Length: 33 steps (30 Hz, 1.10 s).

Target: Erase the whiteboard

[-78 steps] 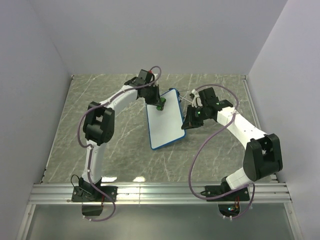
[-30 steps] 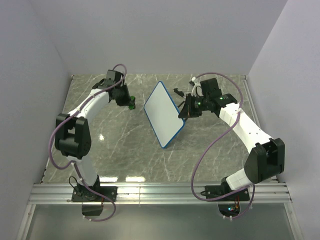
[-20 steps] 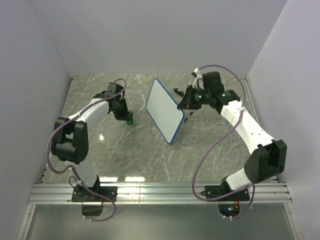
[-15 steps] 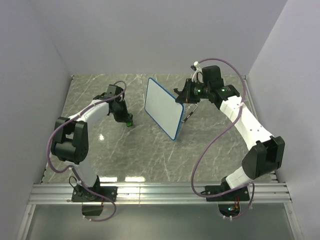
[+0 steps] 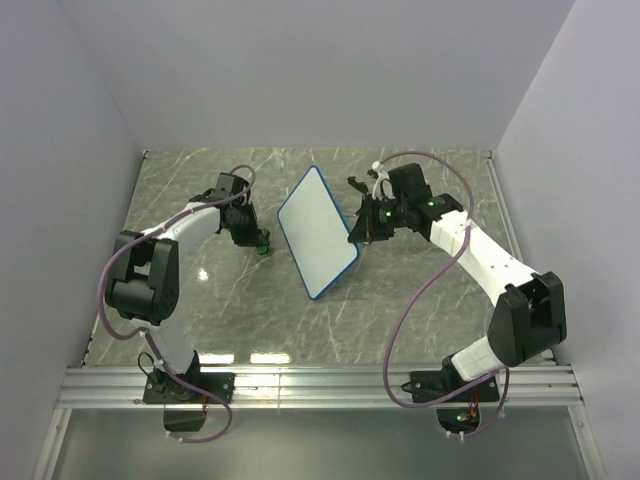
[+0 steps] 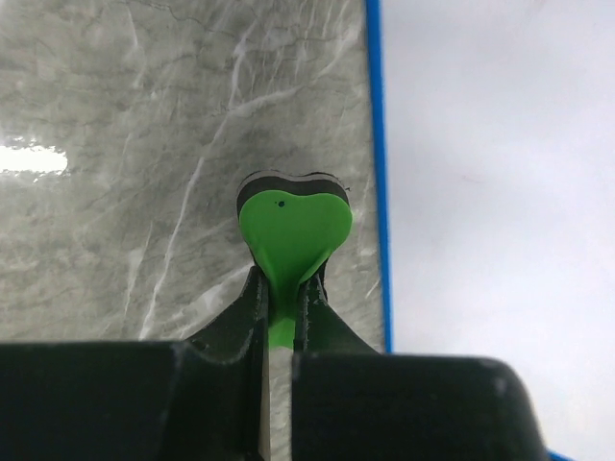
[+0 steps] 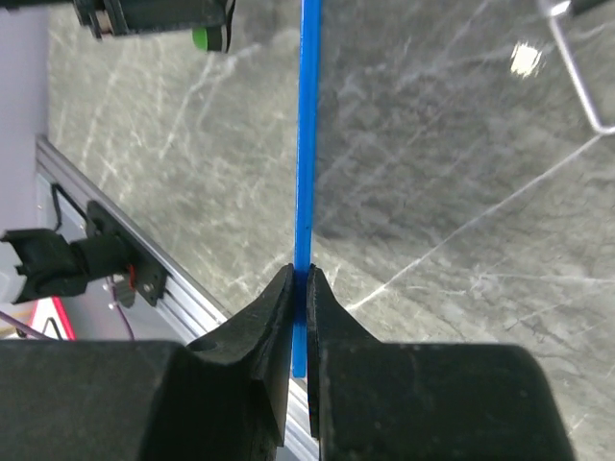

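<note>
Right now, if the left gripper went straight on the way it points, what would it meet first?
Probably the table, with the held eraser touching first: the left gripper points at bare marble just beside the blue frame of the whiteboard, though depth is unclear.

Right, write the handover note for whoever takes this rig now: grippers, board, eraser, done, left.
Left gripper: shut on the green eraser, held beside the whiteboard, off its face.
Right gripper: shut on the whiteboard by its blue frame, holding it tilted up from the table.
Done: the face shows no clear scribbles in the top or left wrist view.
Left: probably a check wipe, then lay the board flat and release.
</note>
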Available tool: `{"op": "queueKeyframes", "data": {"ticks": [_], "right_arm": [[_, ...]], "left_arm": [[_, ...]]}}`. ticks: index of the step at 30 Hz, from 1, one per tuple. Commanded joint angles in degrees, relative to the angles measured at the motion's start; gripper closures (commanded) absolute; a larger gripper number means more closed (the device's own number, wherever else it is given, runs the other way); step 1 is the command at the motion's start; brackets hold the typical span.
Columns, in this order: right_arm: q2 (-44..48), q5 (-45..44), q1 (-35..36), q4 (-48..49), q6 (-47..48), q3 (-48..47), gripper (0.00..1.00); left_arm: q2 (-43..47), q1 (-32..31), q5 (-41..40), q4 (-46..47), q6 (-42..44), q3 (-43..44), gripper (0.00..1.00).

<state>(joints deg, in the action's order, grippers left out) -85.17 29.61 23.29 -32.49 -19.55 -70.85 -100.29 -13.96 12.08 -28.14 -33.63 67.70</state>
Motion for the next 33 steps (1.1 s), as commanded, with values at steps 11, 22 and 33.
{"op": "queueKeyframes", "data": {"ticks": [11, 22, 33], "right_arm": [[0.3, 4.0, 2.6, 5.4, 0.3, 3.4, 1.0], [-4.0, 7.8, 3.7, 6.6, 0.2, 0.7, 1.0], [-10.0, 8.7, 6.4, 7.5, -0.8, -3.3, 1.0]], "left_arm": [[-6.8, -2.4, 0.8, 2.7, 0.8, -1.2, 1.0], [-11.2, -3.6, 1.9, 4.1, 2.0, -1.6, 1.0], [-11.2, -3.6, 3.0, 4.8, 3.0, -1.9, 1.0]]}}
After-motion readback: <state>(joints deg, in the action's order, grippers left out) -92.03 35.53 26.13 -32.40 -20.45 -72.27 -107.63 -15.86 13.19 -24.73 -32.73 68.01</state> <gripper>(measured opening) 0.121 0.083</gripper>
